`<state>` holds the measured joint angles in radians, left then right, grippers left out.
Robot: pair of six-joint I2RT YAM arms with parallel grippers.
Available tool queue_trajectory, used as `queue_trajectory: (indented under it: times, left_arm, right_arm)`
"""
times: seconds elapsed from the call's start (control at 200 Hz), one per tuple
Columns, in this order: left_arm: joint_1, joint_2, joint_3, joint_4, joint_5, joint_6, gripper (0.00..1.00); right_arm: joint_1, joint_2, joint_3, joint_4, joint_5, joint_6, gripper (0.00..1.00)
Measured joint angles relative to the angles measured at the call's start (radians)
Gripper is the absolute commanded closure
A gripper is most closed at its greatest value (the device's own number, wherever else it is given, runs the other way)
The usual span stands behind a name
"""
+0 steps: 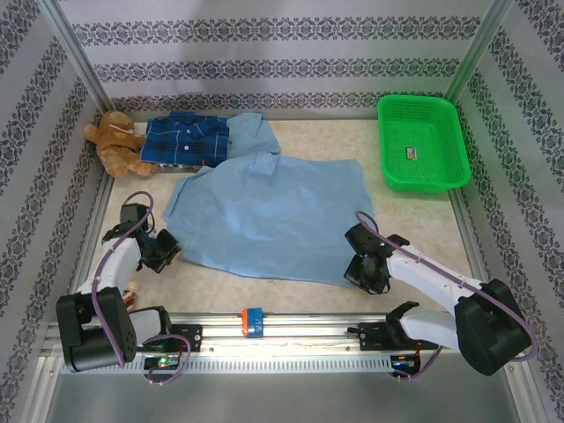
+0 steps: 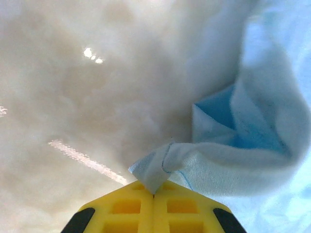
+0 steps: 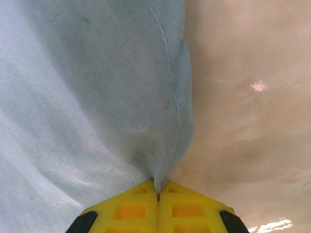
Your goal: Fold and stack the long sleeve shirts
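**A:** Long sleeve shirts, entry one: light blue shirt, plain fine-woven cloth with a stitched hem. How is it held?

**B:** Left gripper: yellow fingers pressed together on a hem corner at the shirt's near left edge. Right gripper: likewise clamped, on a fold of the hem at the near right corner.

**A:** Lie of the cloth?

**B:** Spread broad and mostly flat across the middle of the pale mottled table, softly wrinkled, with one part reaching back towards the wall.

**A:** Entry two?

**B:** Plaid shirt, dark blue with thin white lines. It lies as a compact rectangle at the back left, and the light blue cloth touches its right side.

**A:** Sundries?

**B:** Brown plush teddy bear, just left of the plaid. Green mesh plastic basket, back right, near the light blue shirt's far corner and not touching it.
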<state>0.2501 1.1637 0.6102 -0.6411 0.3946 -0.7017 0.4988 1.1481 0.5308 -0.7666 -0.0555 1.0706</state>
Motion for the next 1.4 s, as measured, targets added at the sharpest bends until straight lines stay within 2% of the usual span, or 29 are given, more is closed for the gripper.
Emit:
queue_trajectory:
  times: [0.28, 0.655, 0.859, 1.119, 1.399]
  left_arm:
    - [0.0, -0.024, 0.124, -0.075, -0.004, 0.033, 1.0]
    - [0.0, 0.073, 0.315, -0.112, 0.001, 0.068, 1.0]
    - [-0.001, 0.163, 0.344, -0.107, 0.02, 0.071, 1.0]
    - [-0.006, 0.285, 0.473, -0.079, 0.051, 0.093, 1.0]
    - [-0.027, 0.488, 0.593, -0.048, 0.057, 0.131, 0.99]
  right_arm:
    - [-0.048, -0.081, 0.086, -0.017, 0.009, -0.027, 1.0]
    - [-0.211, -0.063, 0.201, -0.045, -0.064, -0.165, 1.0]
    - [-0.287, 0.052, 0.291, -0.045, -0.101, -0.264, 1.0]
    - [-0.36, 0.209, 0.438, -0.037, -0.145, -0.372, 1.0]
    - [-0.404, 0.449, 0.581, -0.021, -0.18, -0.476, 1.0]
